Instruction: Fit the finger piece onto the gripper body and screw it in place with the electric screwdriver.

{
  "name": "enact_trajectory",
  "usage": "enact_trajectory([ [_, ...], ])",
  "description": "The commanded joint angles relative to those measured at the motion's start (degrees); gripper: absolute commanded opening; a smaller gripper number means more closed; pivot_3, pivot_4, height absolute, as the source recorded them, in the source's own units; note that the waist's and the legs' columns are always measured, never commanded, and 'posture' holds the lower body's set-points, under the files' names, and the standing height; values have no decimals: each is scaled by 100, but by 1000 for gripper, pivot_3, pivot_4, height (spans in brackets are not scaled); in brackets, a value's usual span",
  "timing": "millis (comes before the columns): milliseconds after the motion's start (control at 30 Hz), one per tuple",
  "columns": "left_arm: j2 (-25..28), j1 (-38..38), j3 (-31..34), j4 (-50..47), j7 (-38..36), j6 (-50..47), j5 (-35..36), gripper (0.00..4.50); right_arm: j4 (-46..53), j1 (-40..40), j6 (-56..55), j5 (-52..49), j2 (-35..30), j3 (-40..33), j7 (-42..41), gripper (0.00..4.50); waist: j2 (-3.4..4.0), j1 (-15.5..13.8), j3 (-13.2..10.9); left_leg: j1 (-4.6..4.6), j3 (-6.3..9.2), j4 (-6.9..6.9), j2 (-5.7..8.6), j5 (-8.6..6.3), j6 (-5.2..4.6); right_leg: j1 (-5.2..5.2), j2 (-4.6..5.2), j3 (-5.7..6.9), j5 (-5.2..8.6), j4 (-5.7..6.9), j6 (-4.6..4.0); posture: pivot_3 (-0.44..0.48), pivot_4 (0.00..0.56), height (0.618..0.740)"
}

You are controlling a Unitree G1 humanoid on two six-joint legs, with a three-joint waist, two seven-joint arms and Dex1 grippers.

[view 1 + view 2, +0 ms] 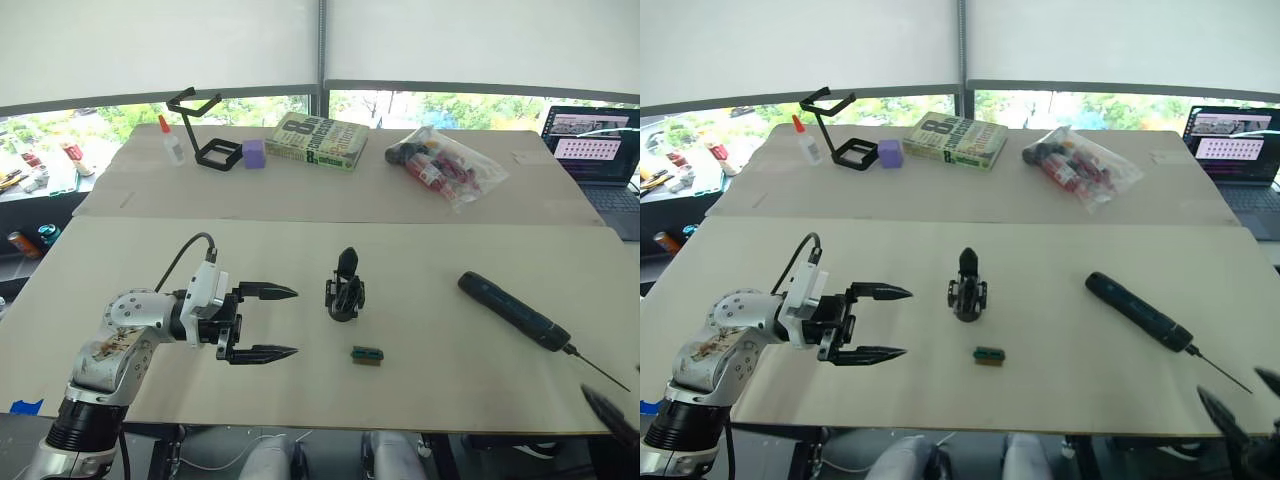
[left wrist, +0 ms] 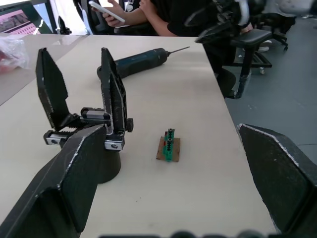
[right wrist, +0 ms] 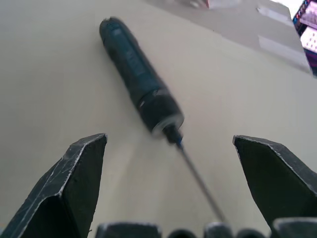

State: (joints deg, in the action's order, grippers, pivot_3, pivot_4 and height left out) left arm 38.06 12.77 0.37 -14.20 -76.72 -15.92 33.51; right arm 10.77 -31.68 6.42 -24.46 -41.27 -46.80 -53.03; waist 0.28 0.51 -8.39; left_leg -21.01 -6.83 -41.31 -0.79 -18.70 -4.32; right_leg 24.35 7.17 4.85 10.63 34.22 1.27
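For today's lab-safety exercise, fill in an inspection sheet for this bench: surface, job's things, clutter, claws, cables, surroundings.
Surface: pale wooden table.
Job's things: chunky black gripper body upright mid-table; long black electric screwdriver lying on the right; finger piece not identified.
Clutter: small green-and-brown block, book, bagged bottles, glue bottle, black wire stand, purple cube.
Claws: left claw open, empty; right claw open over screwdriver.
Cables: black cable on left wrist.
Surroundings: laptop, windows, seated person.
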Motion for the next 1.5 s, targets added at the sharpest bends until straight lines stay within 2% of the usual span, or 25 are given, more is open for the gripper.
enact_trajectory([
  [33,10,140,-27,-210,82,-222,207,4478,-478,464,553,67,-753,426,-273,4500,-4,-26,-2,-4,2,3,1,1,-2,3,0,-1,-9,-1,-18,0,150,740],
  [133,46,169,-89,-254,34,-323,239,4478,-1303,1278,936,268,-1414,1077,-417,4500,-7,-94,-4,-8,5,11,1,4,2,9,-12,11,-9,-5,-36,0,150,740],
  [300,52,148,-74,-281,141,-331,189,4478,-2801,2682,1114,775,-2066,2422,-917,4500,-11,-117,-7,-15,3,10,6,6,4,7,-16,19,-7,-14,-27,0,150,740],
  [433,69,88,-78,-351,200,-349,208,4478,-3747,3748,1015,1133,-2102,3237,-1221,4500,-66,-24,-26,-9,3,-2,4,6,2,-9,-18,24,-20,-19,-1,0,150,740],
  [567,99,25,-105,-448,187,-364,234,4478,-3994,4164,1258,1136,-2122,3714,-1868,4500,-92,6,-32,-14,8,-32,0,0,-6,-16,-14,23,-29,-16,0,0,150,740],
  [667,109,-16,-92,-474,188,-342,228,4500,-3967,4328,1377,1075,-2136,3867,-2132,3763,-76,-3,-35,-17,10,-34,1,-2,-7,-10,4,21,-34,-10,0,0,150,740],
  [833,96,-41,-113,-442,187,-279,179,4500,-3898,4421,1319,1075,-2069,3879,-2223,1998,-68,-3,-38,-20,15,-28,-5,8,9,-4,0,38,-38,-8,4,0,150,740],
  [867,84,-39,-124,-433,191,-263,165,4500,-3892,4430,1127,1087,-2021,3827,-2158,1945,-68,0,-38,-20,16,-28,-6,9,12,-4,-3,41,-37,-7,3,0,150,740],
  [1033,57,-3,-151,-412,188,-220,155,4500,-3108,4259,1472,660,-2053,3301,-2051,1945,-42,18,-51,-20,12,-29,-5,11,15,-2,0,40,-39,-7,2,0,150,740],
  [1167,79,60,-137,-288,83,-140,143,4500,-1308,3578,2607,82,-2181,2712,-1931,1945,25,-50,-58,-28,13,-28,-5,11,16,7,4,42,-39,-1,3,0,150,740],
  [1300,85,74,-167,-211,4,-78,106,4500,353,2629,3443,-103,-2086,2296,-1516,1945,32,-136,-57,-38,21,-26,-6,14,22,16,-9,50,-38,5,2,0,150,740],
  [1400,57,62,-196,-180,-4,-33,73,4500,1155,2056,3749,-58,-1789,2253,-1007,1945,29,-187,-58,-55,27,-28,-3,13,20,17,-10,60,-37,-9,3,0,150,740],
  [1500,19,35,-218,-189,15,-26,49,4500,1463,1770,3888,0,-1530,2353,-606,1945,25,-206,-59,-74,29,-37,2,8,12,23,-8,60,-37,-14,7,0,150,740],
])
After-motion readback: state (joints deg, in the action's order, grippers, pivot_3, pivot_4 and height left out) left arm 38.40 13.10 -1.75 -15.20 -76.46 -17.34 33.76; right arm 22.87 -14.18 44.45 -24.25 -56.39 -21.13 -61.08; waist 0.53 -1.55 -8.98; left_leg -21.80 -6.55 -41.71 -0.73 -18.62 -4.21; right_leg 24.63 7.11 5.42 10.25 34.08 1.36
